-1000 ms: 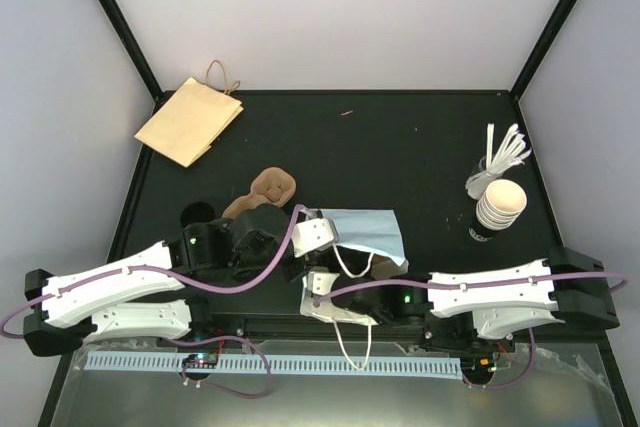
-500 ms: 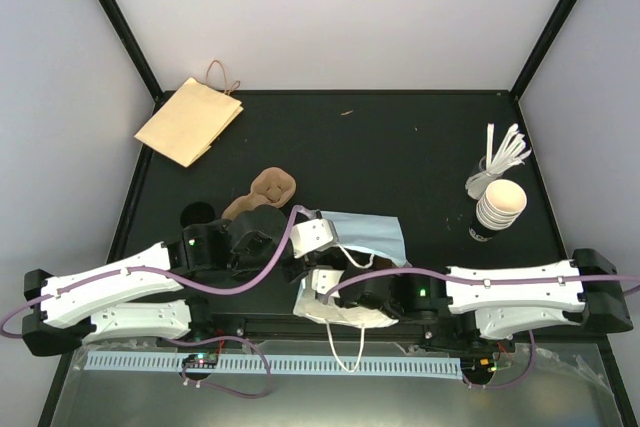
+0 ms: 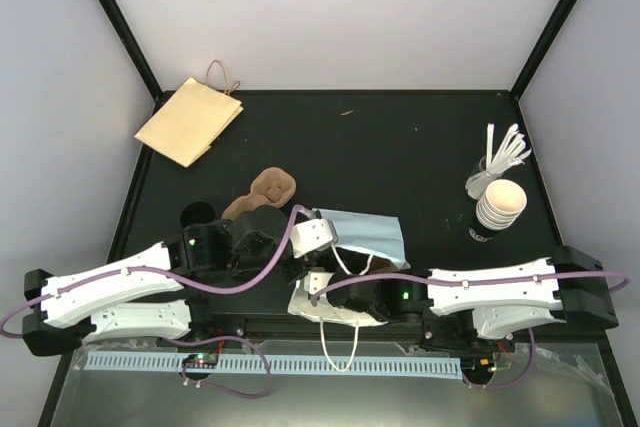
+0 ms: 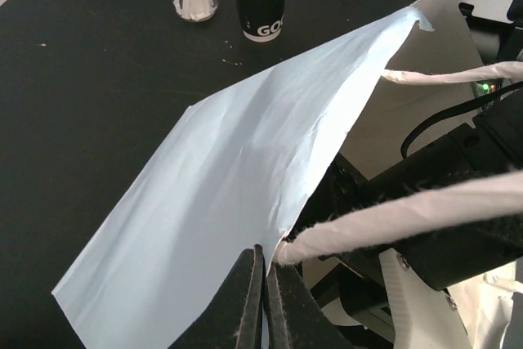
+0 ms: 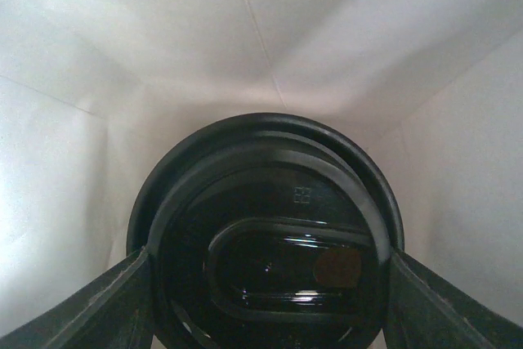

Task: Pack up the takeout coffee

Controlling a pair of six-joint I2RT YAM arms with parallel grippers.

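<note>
My right gripper point(image 5: 270, 304) is inside the bag point(image 5: 245, 30). Its jaws press on opposite sides of the coffee cup point(image 5: 265, 226), so the cup is held upright with its black lid facing the wrist camera. White paper walls surround the cup on all sides, which places it well within the opening. Whether its base touches the bag floor cannot be told, because the lid hides everything below it. My left gripper point(image 4: 263, 284) is closed tight on the rim of the bag, just beside the root of one white rope handle point(image 4: 392, 222). This pinch lifts the blue side and holds the mouth open, which lets the right arm enter from the near edge without crushing the paper. Release is best delayed until the cup is judged seated, or it may tip. Farther out on the table point(image 3: 400, 137) lies a moulded cup tray point(image 3: 268, 190). Beyond it on the right are a stack of lidless cups point(image 3: 500, 202) and a jar of stirrers point(image 3: 498, 152). A flat brown bag point(image 3: 190, 119) lies at the far left corner.
</note>
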